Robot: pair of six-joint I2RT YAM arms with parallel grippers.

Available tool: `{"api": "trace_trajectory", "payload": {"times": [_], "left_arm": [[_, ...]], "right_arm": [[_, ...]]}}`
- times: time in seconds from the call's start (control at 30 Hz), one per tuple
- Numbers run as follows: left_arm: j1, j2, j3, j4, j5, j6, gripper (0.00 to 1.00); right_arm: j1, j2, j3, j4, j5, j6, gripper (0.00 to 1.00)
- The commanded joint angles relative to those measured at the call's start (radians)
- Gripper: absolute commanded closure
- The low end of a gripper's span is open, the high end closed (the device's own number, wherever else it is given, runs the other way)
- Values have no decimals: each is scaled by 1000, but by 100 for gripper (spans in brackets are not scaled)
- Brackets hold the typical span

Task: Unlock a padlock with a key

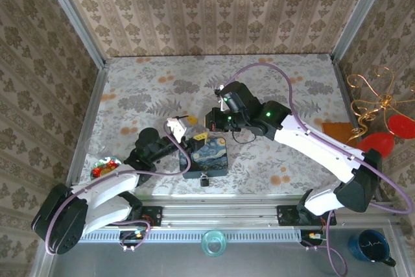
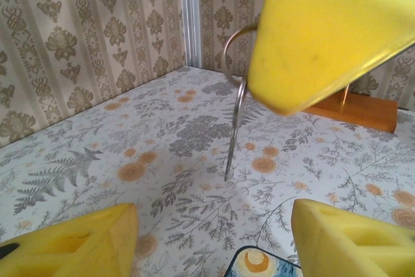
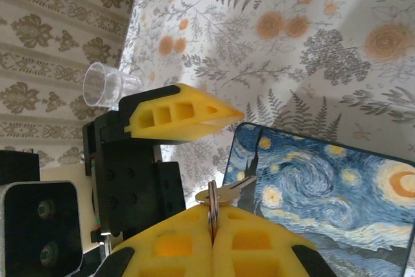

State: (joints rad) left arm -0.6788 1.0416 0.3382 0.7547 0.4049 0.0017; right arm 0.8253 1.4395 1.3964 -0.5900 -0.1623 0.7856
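Yellow-padded right gripper [image 3: 213, 217] is clamped on the key [image 3: 228, 191], held over the blue box's [image 3: 324, 186] far edge. Left gripper [image 2: 214, 217] faces it, jaws apart and empty; probably a handover for a better angle. Padlock [image 1: 204, 180] lies against the box's near edge, untouched.

Robot test cell dressed as a home, wallpapered panels [image 1: 214, 4] in aluminium frame [image 1: 72, 17] across the top, floral tablecloth [image 1: 142, 92] at centre, arms [image 1: 311, 137] bolted to rail [image 1: 220, 215] at bottom.
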Motion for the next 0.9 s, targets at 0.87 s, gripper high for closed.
{"api": "trace_trajectory", "payload": {"times": [0.87], "left_arm": [[54,9,25,136,114,-55,76]], "right_arm": [[29,32,38,78,-46,20,100]]}}
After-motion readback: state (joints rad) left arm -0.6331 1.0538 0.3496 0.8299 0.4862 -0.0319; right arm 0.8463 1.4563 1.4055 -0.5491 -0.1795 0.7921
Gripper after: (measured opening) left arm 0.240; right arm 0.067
